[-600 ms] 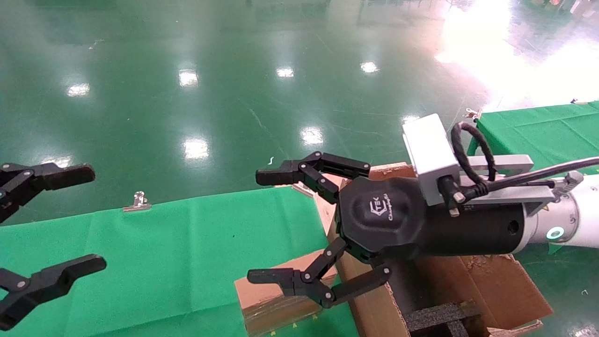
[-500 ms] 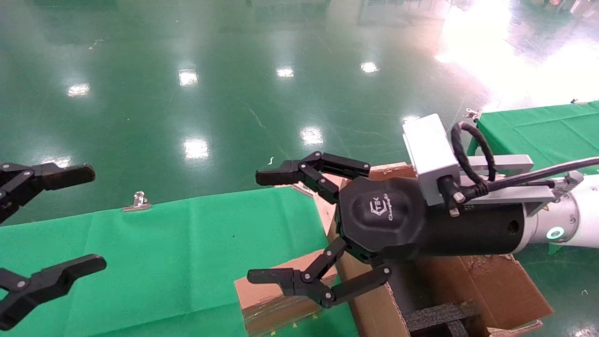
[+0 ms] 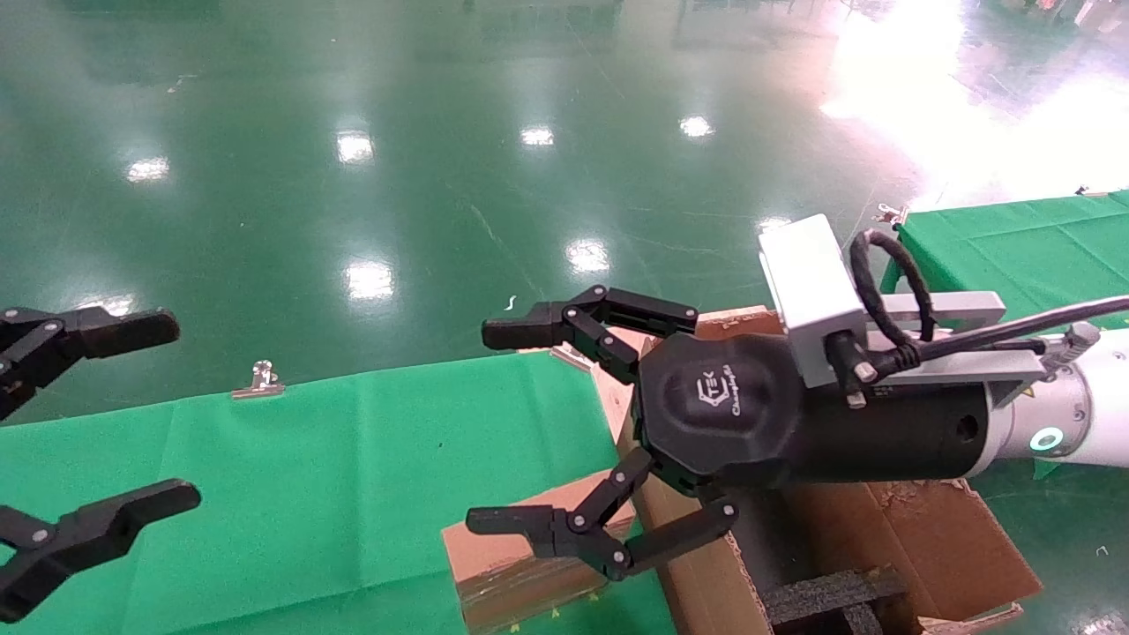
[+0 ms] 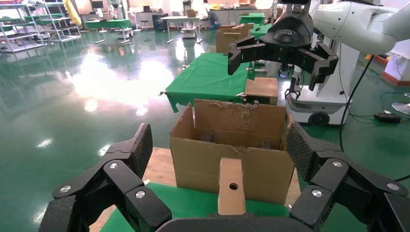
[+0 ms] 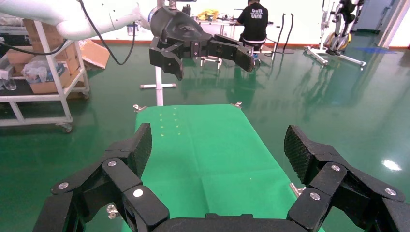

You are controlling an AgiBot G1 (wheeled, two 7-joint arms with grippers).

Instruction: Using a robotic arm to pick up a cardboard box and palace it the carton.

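The right gripper (image 3: 498, 432) of the robotic arm (image 3: 1080, 423) hangs spread wide above the seam between table and carton, holding nothing; its black palm bears a moulded logo whose script cannot be read for certain; a teal ring glows at the wrist, and a grey camera block (image 3: 807, 295) with a looped black cable sits on top. One cardboard box (image 3: 507, 551), small and brown with clear tape along its lower edge, lies on the green cloth (image 3: 309, 476) directly below the lower finger and clear of it, its side against the carton (image 3: 935, 538); in the left wrist view the same box (image 4: 230, 186) shows one round hole in its top face, standing in front of the carton (image 4: 232, 154). There is one carton, flaps up and torn at the edges, with black foam (image 3: 829, 595) inside. The left gripper (image 3: 84, 432), also open and empty, waits at the far left over the cloth, well apart from the box. Several metal clips (image 3: 260, 379) pin the cloths at their edges. In the right wrist view a person's (image 5: 252, 21) black shirt reads "uim".
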